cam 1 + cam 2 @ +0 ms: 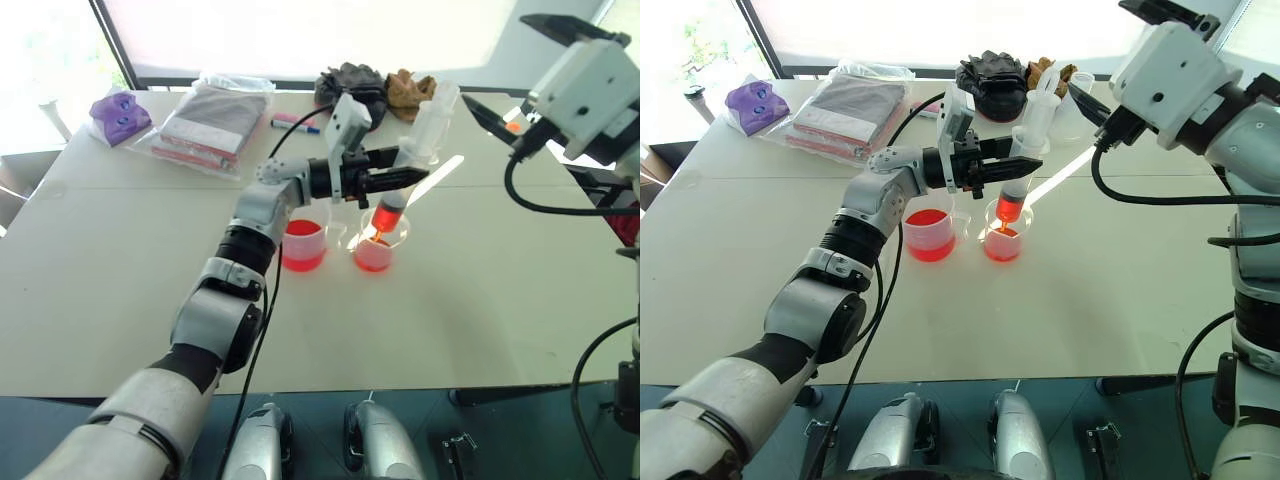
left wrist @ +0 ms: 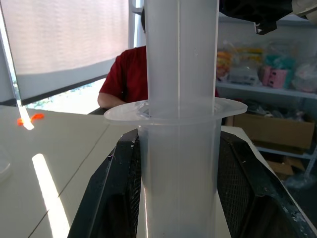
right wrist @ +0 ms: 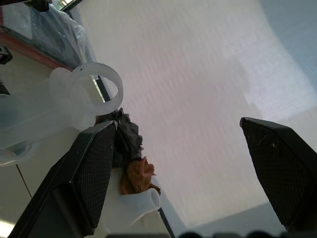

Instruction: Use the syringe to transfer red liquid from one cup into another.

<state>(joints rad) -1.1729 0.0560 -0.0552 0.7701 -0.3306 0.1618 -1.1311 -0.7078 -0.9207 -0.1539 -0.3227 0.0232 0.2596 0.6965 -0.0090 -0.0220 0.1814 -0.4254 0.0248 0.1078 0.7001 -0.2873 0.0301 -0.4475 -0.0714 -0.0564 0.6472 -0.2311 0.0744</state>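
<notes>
Between left fingers (image 1: 1025, 162), syringe (image 1: 1020, 170), tip over smaller cup (image 1: 1003, 243)

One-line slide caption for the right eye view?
Left pincer holds the syringe tip-down over a clear cup of red liquid; right pincer open beside it.

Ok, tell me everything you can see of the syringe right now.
The syringe is a large barrel of clear plastic with a flange and a white plunger drawn well out, ending in a ring. Red liquid fills the barrel's lowest part. It stands nearly upright, leaning a little, tip down in the mouth of the smaller cup. The left gripper is shut on the barrel just below the flange; the right gripper is open beside the plunger's top.
</notes>
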